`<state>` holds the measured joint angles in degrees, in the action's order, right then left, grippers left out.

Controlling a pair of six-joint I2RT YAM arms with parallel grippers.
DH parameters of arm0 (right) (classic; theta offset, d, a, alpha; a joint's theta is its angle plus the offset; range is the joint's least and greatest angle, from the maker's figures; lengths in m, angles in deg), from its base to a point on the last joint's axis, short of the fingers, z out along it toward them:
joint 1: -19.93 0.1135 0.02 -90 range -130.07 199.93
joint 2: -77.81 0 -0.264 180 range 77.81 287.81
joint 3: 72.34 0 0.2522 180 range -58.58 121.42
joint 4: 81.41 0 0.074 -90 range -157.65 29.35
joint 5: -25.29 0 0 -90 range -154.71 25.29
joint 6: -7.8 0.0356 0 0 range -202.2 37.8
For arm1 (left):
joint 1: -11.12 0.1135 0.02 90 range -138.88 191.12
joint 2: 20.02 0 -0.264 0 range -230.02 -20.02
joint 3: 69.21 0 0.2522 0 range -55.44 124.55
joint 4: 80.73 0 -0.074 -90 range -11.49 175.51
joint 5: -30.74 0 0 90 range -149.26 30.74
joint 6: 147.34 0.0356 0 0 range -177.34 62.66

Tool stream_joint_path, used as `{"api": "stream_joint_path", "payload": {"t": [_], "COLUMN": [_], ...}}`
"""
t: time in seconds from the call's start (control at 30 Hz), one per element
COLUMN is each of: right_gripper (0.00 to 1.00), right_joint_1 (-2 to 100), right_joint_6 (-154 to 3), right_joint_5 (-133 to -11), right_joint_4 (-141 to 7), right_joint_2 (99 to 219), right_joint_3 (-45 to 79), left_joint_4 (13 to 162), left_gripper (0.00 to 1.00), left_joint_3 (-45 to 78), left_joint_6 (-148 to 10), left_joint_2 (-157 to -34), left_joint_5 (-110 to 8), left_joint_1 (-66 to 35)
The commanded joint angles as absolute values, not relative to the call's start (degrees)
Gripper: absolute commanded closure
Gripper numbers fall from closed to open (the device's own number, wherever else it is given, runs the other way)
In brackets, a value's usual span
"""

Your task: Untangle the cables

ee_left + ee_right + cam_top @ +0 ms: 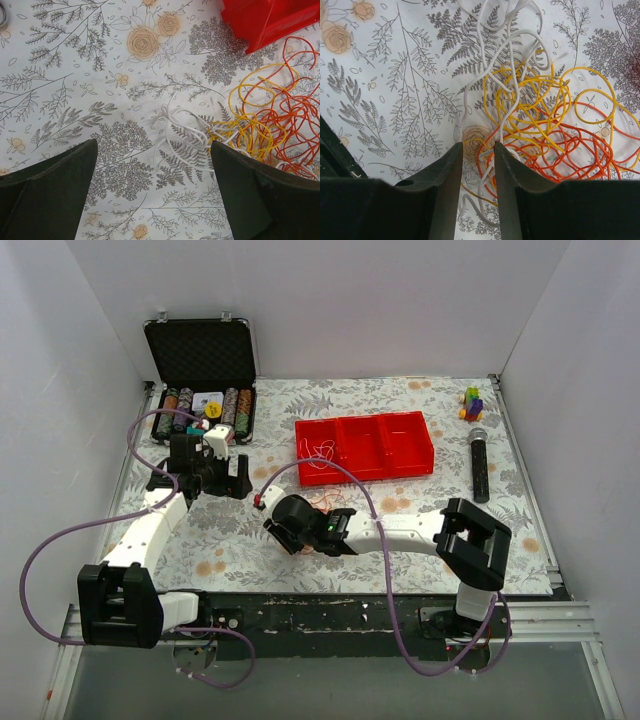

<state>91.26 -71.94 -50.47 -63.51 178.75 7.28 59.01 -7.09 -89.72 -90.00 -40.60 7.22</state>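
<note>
Thin curly cables (540, 125) tangled on flowery surface (75, 75); left fingers (45, 195) spread wide, right fingers (435, 200) nearly together, small gap.

Flowered table (240, 565) from above: red tray (365, 476) near the far edge holding thin cables (319, 450); open black case (200, 350) at far-left corner.

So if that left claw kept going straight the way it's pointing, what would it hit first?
Most likely the thin white curly cable lying on the floral-patterned tablecloth, roughly between the fingers of the open left gripper; depth is hard to judge.
</note>
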Motion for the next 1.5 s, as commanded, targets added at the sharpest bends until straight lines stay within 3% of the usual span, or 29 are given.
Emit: {"api": "stream_joint_path", "payload": {"t": [0.0, 0.3, 0.4, 0.57, 1.2, 1.47], "right_gripper": [0.62, 0.63, 0.73, 0.99, 0.99, 0.99], "right_joint_1": [90.6, 89.2, 89.2, 89.3, 91.6, 91.6], "right_joint_6": [-72.2, -72.6, -72.4, -72.4, -71.7, -74.6], "right_joint_5": [-48.0, -48.0, -48.4, -48.0, -44.6, -41.6], "right_joint_4": [-64.2, -64.3, -64.2, -64.1, -70.1, -67.9], "right_joint_2": [180.6, 184.0, 184.8, 182.1, 154.5, 151.3], "right_joint_3": [10.0, 11.7, 12.5, 12.6, 4.6, 12.4], "left_joint_4": [59.9, 59.7, 59.7, 59.4, 57.6, 55.2], "left_gripper": [0.02, 0.02, 0.02, 0.02, 0.02, 0.02], "left_joint_3": [-7.7, -8.0, -8.1, -8.2, -6.0, -2.5], "left_joint_6": [-89.0, -89.0, -89.0, -88.5, -88.5, -88.4], "left_joint_2": [-89.5, -88.9, -88.8, -89.0, -87.3, -84.0], "left_joint_5": [-40.7, -38.0, -37.4, -37.4, -36.1, -26.7], "left_joint_1": [7.9, 8.4, 8.4, 8.4, 8.6, 8.6]}}
